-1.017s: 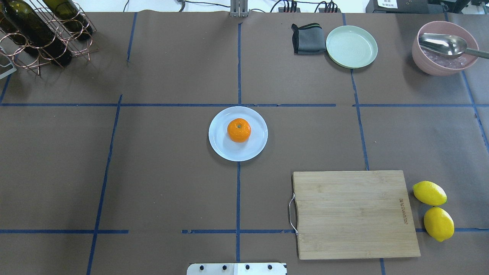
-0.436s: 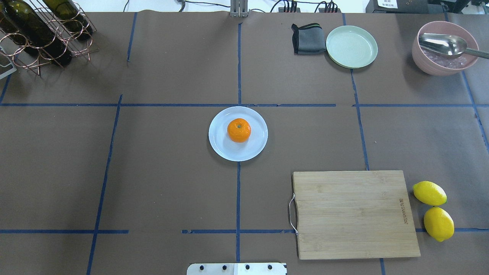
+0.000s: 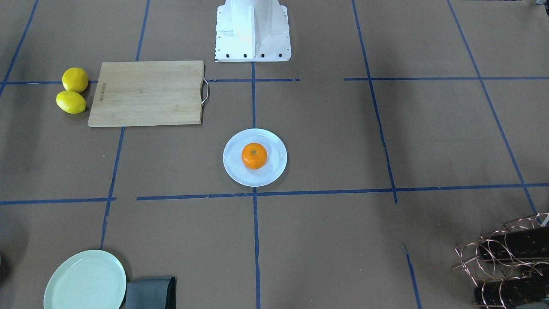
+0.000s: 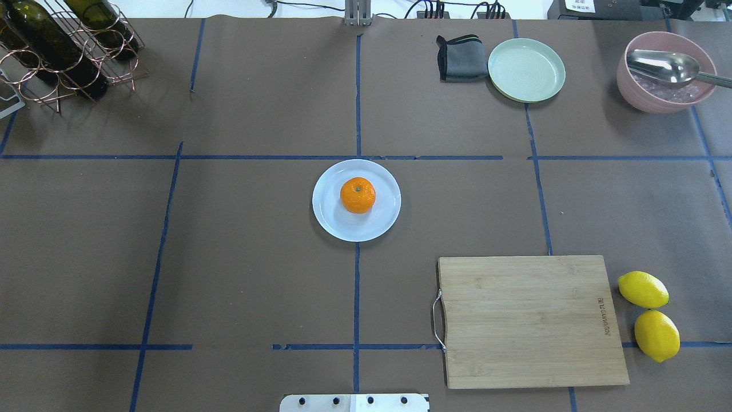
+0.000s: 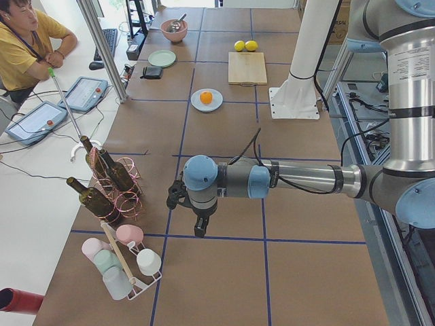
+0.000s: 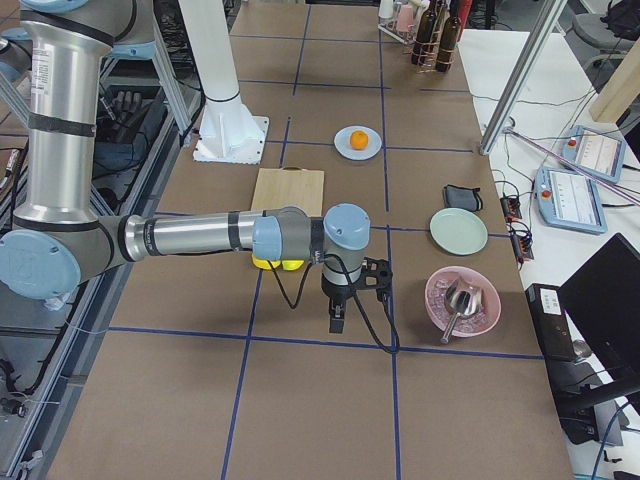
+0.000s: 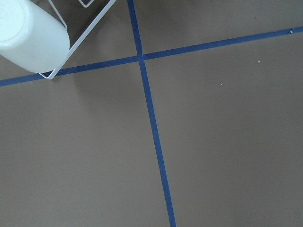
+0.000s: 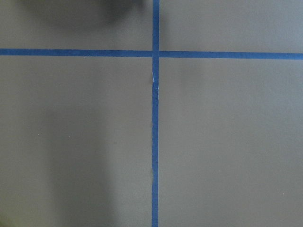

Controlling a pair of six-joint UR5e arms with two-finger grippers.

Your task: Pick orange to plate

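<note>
Finds the orange sitting stem-up on the plate, close to its middle. Puts the plate itself on the brown surface, just beside a crossing of blue tape lines.

Spots a wooden cutting board on the robot's side of the plate and off to the right, well apart from it, with two lemons just past the board's edge that is farthest from the plate. Notes, beyond the plate and to the right, a pale green dish just beside a folded grey cloth, and farther right still a pink bowl holding a metal spoon. Notes a copper wire rack of dark bottles far off to the plate's left.

Catches the left arm only from the side, stretched over the surface well away from the plate, past the bottle rack and near a stand of pastel cups; cannot tell whether the left jaws are apart or together. Catches the right arm the same way, reaching out well apart from the plate, near the pink bowl; cannot tell how the right jaws stand either.
</note>
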